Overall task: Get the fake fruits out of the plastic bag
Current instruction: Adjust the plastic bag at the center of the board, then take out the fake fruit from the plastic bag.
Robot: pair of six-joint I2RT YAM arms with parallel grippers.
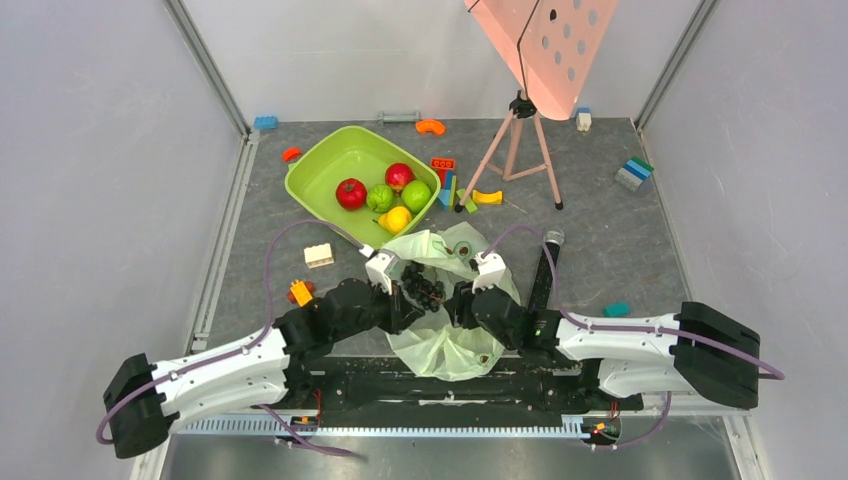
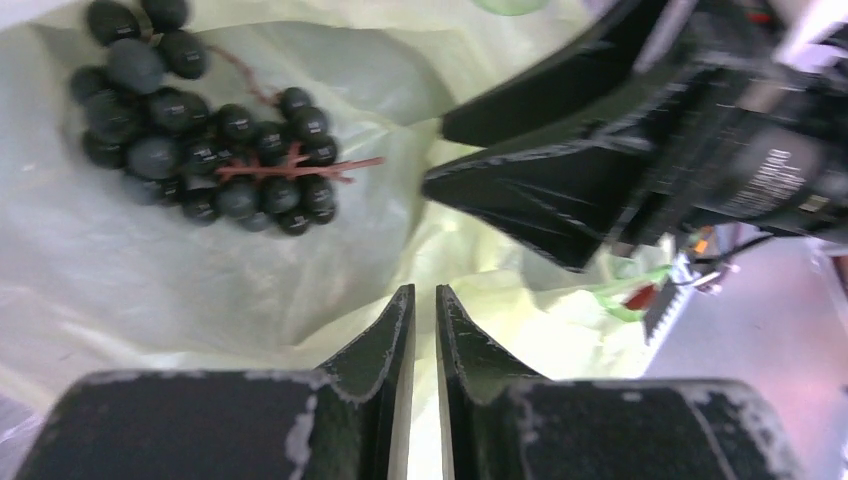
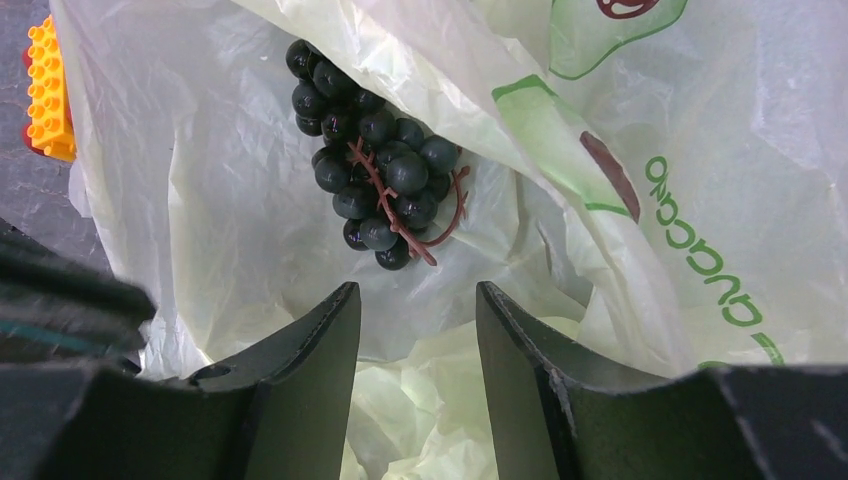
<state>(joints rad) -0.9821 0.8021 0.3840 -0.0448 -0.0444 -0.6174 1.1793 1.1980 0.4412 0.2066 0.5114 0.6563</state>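
The plastic bag [image 1: 450, 345] lies crumpled at the near middle of the table, between my two grippers. The black grape bunch [image 1: 423, 288] lies inside its open mouth, and shows in the left wrist view [image 2: 215, 150] and the right wrist view [image 3: 385, 170]. My left gripper [image 1: 408, 300] is nearly shut above the bag [image 2: 120, 280]; its jaws [image 2: 425, 295] stand almost together with nothing between them. My right gripper [image 1: 458, 300] is open over the bag [image 3: 650, 120], jaws [image 3: 417, 295] apart just short of the grapes. Two round green fruits [image 1: 416, 195] sit in the tub.
The lime-green tub [image 1: 330, 160] at the back left also holds a red tomato [image 1: 351, 193], a red apple [image 1: 399, 176] and a yellow pear [image 1: 397, 218]. A tripod [image 1: 515, 150] with a pink board stands behind. A black cylinder [image 1: 545, 275] and loose toy blocks [image 1: 300, 292] lie around.
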